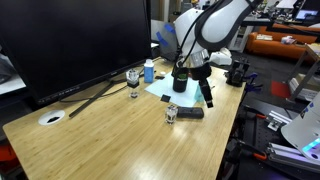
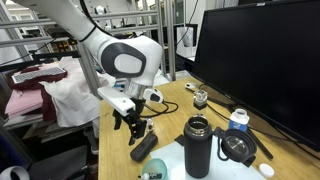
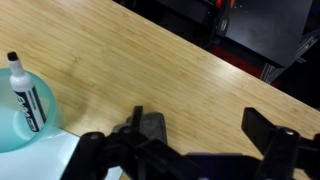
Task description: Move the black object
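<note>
Black object (image 3: 151, 127) on wood tabletop (image 3: 130, 60), just below pincer (image 3: 185, 150) — jaws spread, released; nearer one finger

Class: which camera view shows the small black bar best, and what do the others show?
An exterior view, where the black bar lies whole, large and unblocked. In an exterior view it is only a small dark strip beside a glass. The wrist view shows just one end.

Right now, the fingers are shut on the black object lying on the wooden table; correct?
Not quite: the fingers are open, wide apart above the black object lying on the wooden table, as the wrist view shows.
</note>
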Robot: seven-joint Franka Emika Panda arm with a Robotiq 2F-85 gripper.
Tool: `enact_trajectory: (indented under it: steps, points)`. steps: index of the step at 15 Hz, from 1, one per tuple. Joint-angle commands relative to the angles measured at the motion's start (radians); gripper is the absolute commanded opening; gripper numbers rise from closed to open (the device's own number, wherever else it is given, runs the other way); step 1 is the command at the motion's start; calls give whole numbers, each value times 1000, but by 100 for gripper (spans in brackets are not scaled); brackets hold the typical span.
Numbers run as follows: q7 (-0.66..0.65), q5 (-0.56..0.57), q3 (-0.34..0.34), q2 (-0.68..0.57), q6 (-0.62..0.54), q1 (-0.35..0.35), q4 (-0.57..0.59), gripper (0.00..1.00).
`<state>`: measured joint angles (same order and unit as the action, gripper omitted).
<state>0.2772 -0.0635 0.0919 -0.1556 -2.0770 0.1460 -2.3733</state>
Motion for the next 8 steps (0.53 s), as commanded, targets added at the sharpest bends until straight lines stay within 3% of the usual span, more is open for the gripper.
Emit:
enact_trajectory:
  steps: [1,8]
  points:
    - [-14,63,21,-93,-78,-6,24,100]
    - [-178,345,6,-222,-155,38,79,100]
